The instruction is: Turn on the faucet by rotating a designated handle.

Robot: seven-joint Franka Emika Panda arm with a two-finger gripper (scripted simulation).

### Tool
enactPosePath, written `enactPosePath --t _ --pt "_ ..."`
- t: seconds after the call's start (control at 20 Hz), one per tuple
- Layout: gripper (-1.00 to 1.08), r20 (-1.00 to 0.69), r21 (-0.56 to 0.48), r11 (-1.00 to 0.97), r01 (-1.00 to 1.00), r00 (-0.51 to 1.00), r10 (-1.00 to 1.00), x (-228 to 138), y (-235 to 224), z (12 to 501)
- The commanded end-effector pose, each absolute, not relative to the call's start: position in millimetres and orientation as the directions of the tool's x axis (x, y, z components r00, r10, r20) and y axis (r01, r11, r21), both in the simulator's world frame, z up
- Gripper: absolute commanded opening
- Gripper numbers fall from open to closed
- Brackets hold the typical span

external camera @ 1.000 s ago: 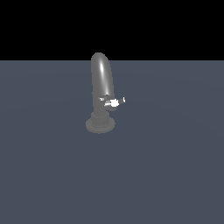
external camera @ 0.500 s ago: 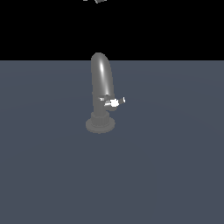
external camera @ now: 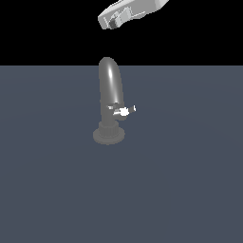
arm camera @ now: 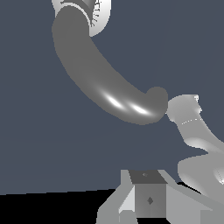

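The grey glossy faucet (external camera: 110, 95) stands upright on its round stepped base in the middle of the exterior view. Its handle (external camera: 124, 111), a thin silvery lever with a bright white tip, juts from the lower stem toward the exterior view's right. My gripper (external camera: 109, 23) hangs high above the spout, well clear of the faucet and touching nothing. The wrist view looks down along the arched faucet (arm camera: 100, 83). I cannot make out the handle there. Only grey parts of the gripper (arm camera: 146, 203) show at the edge, and its fingers' spacing is unclear.
The faucet stands alone on a flat dark blue-grey floor (external camera: 190, 190). Pale curved links of the white robot arm (arm camera: 197, 140) show in the wrist view beside the spout's end.
My gripper has come down into the exterior view from the top edge. Earlier it was out of sight. Faucet and handle have not moved.
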State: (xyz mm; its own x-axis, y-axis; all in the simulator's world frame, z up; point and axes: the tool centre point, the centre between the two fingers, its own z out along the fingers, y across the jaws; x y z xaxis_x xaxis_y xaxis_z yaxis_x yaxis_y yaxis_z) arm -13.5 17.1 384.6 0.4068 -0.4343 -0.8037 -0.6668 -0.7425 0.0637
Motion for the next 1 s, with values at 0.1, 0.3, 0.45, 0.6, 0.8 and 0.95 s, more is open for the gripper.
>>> enactPosePath --t 0.1,0.3,0.45,0.6,0.8,0.95 --pt "-1.00 -0.846 0.105 -0.698 -0.708 0.305 -0.437 4 12 365" --pt "-1.00 -0.878 0.148 -0.655 -0.741 0.207 -0.432 18 7 345" --pt "-1.00 -0.896 0.183 -0.621 -0.762 0.129 -0.424 27 2 328" --pt "-1.00 -0.910 0.220 -0.587 -0.779 0.053 -0.412 35 -2 312" --pt "-1.00 -0.919 0.268 -0.543 -0.795 -0.043 -0.391 44 -8 290" --pt "-1.00 -0.921 0.304 -0.512 -0.803 -0.112 -0.372 49 -12 275"
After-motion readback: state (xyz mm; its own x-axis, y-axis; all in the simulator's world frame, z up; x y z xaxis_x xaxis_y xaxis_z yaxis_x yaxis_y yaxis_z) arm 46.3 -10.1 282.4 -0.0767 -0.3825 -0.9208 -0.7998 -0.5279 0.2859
